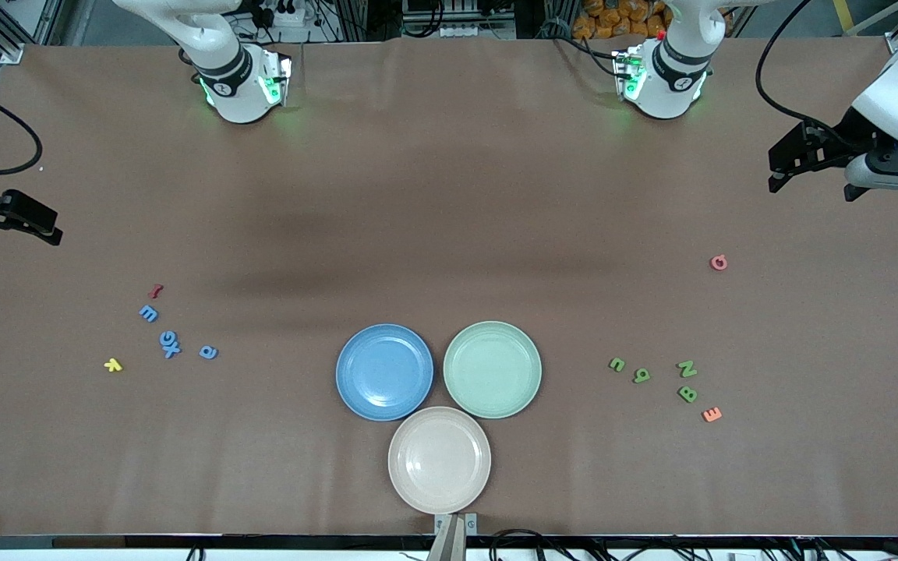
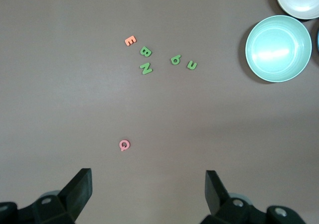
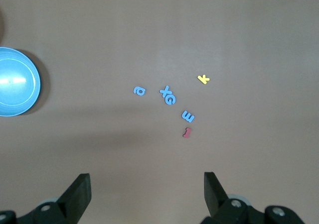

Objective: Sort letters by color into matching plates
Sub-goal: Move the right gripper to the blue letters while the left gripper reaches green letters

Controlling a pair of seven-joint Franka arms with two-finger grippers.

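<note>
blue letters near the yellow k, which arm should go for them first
Right. The blue letters lie at the right arm's end of the table, and the right gripper hangs open over that end. The left gripper, open too, is over the other end, above the green letters.

Both robot arms are white and round, with a black ring and little green lights near the bottom. Black cables loop from them. The left claw and the right claw are black, and each has two flat fingers with small silver screws beside them.
</note>
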